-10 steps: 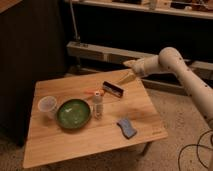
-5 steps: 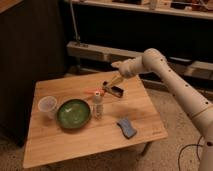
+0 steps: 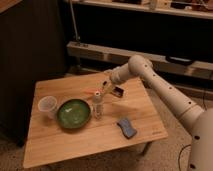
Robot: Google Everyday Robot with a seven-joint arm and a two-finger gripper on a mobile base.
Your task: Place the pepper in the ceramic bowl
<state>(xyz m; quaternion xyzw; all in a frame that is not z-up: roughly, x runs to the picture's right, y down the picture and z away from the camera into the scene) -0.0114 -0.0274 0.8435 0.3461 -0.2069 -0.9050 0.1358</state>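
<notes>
Single view, from above and in front. The tool (image 3: 104,89) hangs well above the back of the surface (image 3: 100,145), at the end of the arm reaching in from the right. Its fingers are apart. The pepper (image 3: 90,92) lies on the surface just left of the tool tip, behind the bottle (image 3: 97,106). Whether the two touch is not clear. The bowl (image 3: 70,114) sits nearer the front edge, just left of the bottle, and looks empty. The cup (image 3: 47,105) stands just beside its left rim.

The step in hand appears to be the grasp. Come down on the pepper across its short axis and keep the wrist clear of the bottle cap. Once you hold it, lift before travelling. Carry it around the left of the bottle rather than over it, and release low over the middle of the bowl so the pepper does not bounce out.
</notes>
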